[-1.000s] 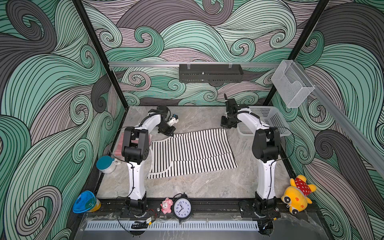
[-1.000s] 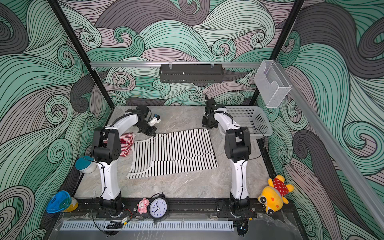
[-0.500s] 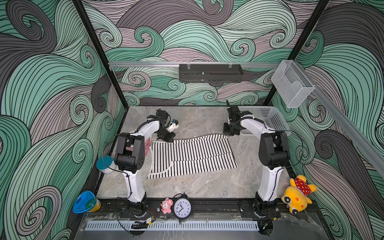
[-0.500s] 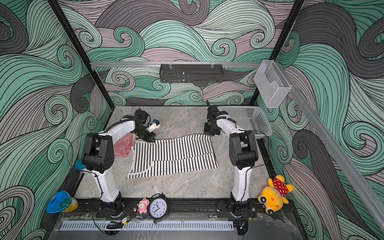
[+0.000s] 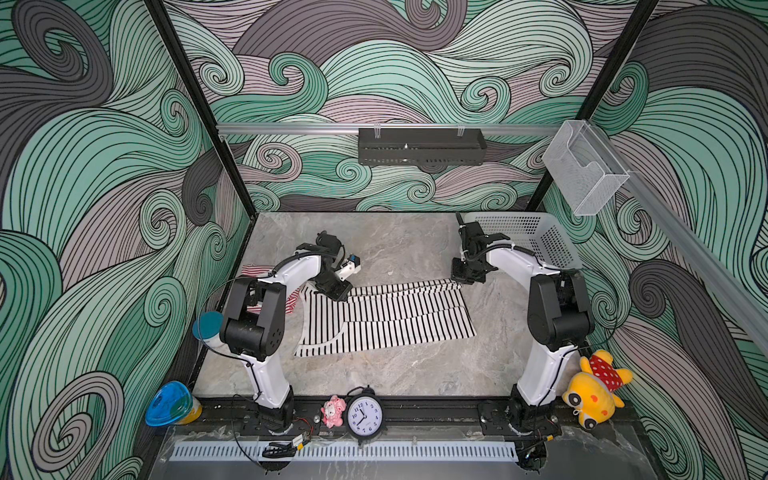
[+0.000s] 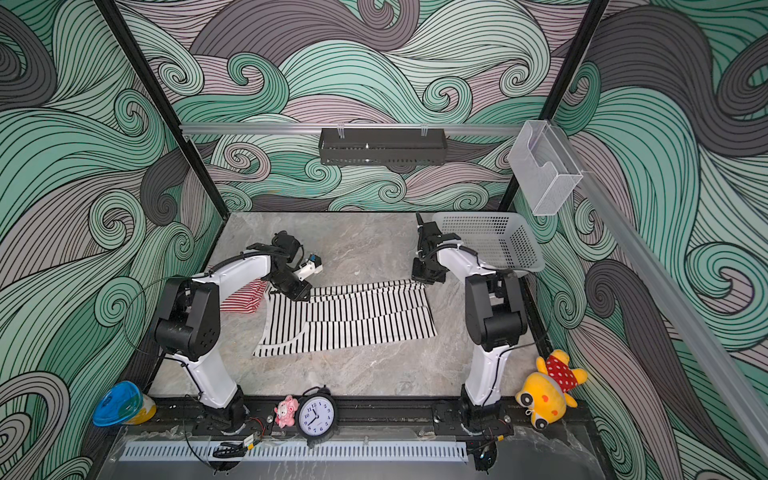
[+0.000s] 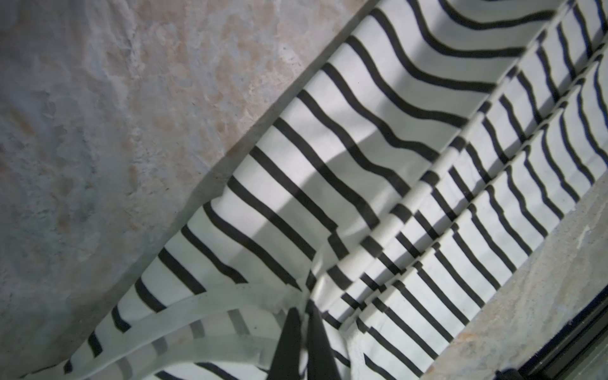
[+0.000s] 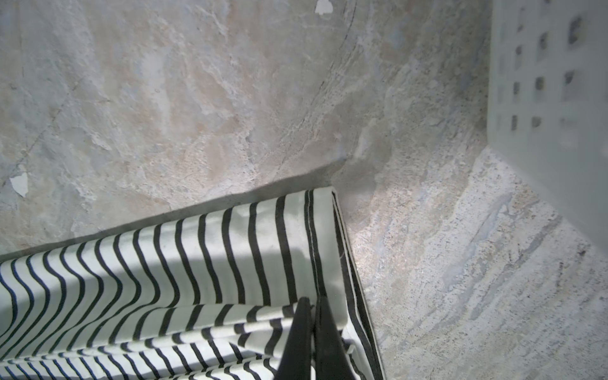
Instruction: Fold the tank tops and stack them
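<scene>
The left pincer (image 5: 334,293) is closed tight on one long edge of the black-and-white tank top (image 5: 386,320), at its shoulder end. The right pincer (image 5: 463,280) is clamped on the same edge at the hem corner. Between the two pincers this edge is a little lifted and wavy. Part of the top lies beyond the pincers as a folded strip, and the rest lies flat on the surface (image 5: 374,374) on their near side. The red-and-white tank top (image 6: 243,297) lies just outside the left pincer, partly under its arm. The white basket (image 5: 536,232) stands near the right pincer on its outer side. Beyond the folded strip there is open surface.

Left arm (image 5: 291,270) and right arm (image 5: 515,259) reach forward, left fingers (image 7: 289,345) and right fingers (image 8: 297,339) pinched closed.
</scene>
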`<action>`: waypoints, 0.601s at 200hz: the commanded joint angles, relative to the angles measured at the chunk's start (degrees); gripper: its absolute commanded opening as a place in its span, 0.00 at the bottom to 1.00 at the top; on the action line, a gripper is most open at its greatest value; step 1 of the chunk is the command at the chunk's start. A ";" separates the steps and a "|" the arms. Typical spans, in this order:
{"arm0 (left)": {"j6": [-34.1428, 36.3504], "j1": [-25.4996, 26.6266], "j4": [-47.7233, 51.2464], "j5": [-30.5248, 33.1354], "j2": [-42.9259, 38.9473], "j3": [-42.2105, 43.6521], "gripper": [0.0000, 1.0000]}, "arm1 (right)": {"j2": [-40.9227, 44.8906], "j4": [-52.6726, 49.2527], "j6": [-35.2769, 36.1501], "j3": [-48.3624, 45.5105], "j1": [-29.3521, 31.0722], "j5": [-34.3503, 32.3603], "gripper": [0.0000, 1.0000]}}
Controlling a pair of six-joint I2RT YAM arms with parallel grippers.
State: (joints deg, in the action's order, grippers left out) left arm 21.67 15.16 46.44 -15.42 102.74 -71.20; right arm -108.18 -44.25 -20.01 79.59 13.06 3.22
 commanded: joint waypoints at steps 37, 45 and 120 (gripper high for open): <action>1.27 0.72 0.76 1.53 -4.48 3.38 0.05 | 4.64 1.11 0.15 -4.15 0.38 -0.44 0.00; 1.27 0.88 0.85 1.50 -4.67 3.67 0.05 | 4.56 1.27 0.08 -4.44 0.54 -0.48 0.00; 1.53 4.38 0.94 2.95 -3.51 5.80 0.08 | 2.67 2.06 -0.01 -5.65 1.27 -1.41 0.01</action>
State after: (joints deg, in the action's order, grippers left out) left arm 22.39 17.91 46.33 -14.09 99.79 -66.00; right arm -105.03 -42.46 -20.03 74.56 13.96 3.36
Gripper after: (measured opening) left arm 0.072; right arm 0.048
